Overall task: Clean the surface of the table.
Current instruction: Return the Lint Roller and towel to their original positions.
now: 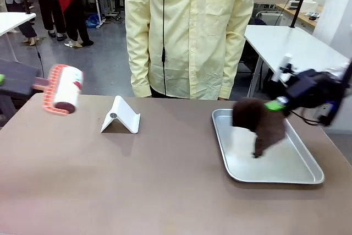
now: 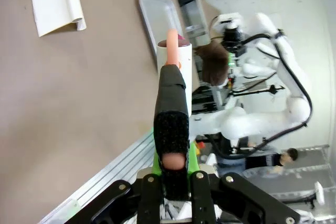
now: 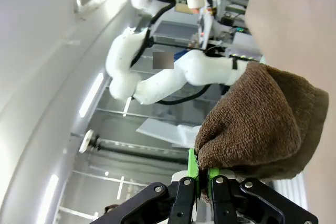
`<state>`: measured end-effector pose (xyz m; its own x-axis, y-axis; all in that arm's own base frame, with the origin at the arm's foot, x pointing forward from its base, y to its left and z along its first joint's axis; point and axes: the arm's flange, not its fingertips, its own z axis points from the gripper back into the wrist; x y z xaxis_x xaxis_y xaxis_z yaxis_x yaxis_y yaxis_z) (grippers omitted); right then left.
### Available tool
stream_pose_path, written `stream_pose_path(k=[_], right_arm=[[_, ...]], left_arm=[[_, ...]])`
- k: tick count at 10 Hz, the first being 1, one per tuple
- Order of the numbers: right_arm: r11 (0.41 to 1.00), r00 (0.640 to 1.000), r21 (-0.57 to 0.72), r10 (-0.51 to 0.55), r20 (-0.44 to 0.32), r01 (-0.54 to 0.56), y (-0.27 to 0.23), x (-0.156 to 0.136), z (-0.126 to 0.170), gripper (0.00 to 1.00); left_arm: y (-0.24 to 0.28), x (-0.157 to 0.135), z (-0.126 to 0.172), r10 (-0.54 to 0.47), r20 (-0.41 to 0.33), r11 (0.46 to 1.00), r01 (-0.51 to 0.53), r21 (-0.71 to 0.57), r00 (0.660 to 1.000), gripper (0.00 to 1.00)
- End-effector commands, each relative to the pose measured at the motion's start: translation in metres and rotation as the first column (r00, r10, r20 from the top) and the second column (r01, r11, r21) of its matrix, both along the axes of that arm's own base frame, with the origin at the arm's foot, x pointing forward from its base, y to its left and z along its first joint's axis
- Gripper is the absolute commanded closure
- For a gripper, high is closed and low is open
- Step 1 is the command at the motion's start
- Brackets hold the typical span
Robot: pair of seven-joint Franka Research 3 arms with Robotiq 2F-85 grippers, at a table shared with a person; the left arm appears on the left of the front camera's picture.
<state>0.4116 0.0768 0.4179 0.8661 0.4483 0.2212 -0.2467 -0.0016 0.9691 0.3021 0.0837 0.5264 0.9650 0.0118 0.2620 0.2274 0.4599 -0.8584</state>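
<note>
Taupe-brown and matte, the large table [image 1: 137, 180] fills the lower two thirds of the front view, with a person in a pale yellow shirt [image 1: 190, 31] standing behind its far edge at top centre. At the left edge of the frame the left gripper [image 1: 38, 85] is clamped on the dark handle of a lint roller with a white drum and orange-red end [image 1: 63, 89], held above the table's left end and blurred. A white folded stand [image 1: 121, 116] sits on the table left of centre. At right, a rectangular silver metal tray [image 1: 308, 175] lies on the table, and above it the right gripper [image 1: 274, 105] pinches a dark brown terry cloth [image 1: 258, 127] that hangs down over the tray. In the left wrist view the gripper [image 2: 172, 169], at bottom centre, is closed tight on the black roller handle [image 2: 170, 119], which runs up to the white drum [image 2: 178, 59]; the brown table [image 2: 79, 108] fills the left half, the white stand [image 2: 55, 6] lies at upper left and the tray [image 2: 157, 14] at top centre. In the right wrist view the gripper [image 3: 202, 174], at bottom centre, is shut on a fold of the brown cloth [image 3: 262, 124], which bulges to the right; the table [image 3: 294, 19] shows at upper right.
</note>
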Motion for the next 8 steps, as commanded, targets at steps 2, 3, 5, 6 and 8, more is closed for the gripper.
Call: stream_pose_path(k=[2, 3, 5, 6, 8], right_arm=[[0.979, 0.978, -0.047, -0.192, 0.078, 0.196, 0.063, 0.053, -0.025, 0.93], [0.973, 0.977, -0.111, -0.196, 0.08, 0.204, 0.079, 0.066, -0.042, 0.93], [0.935, 0.955, -0.2, -0.276, 0.109, 0.293, 0.096, 0.092, -0.069, 0.93], [0.93, 0.957, -0.227, -0.272, 0.104, 0.289, 0.101, 0.097, -0.08, 0.93], [0.908, 0.955, -0.297, -0.276, 0.106, 0.296, 0.108, 0.103, -0.098, 0.93]], left_arm=[[-0.086, 0.053, 0.009, 0.074, -0.056, 0.977, -0.061, 0.203, 0.996, 0.81], [-0.11, 0.066, 0.006, 0.093, -0.057, 0.964, -0.076, 0.253, 0.994, 0.81], [-0.145, 0.091, -0.006, 0.098, -0.078, 0.937, -0.066, 0.342, 0.992, 0.81], [-0.157, 0.102, -0.013, 0.087, -0.095, 0.927, -0.046, 0.373, 0.992, 0.81], [-0.177, 0.12, -0.026, 0.089, -0.118, 0.912, -0.034, 0.409, 0.989, 0.81]])
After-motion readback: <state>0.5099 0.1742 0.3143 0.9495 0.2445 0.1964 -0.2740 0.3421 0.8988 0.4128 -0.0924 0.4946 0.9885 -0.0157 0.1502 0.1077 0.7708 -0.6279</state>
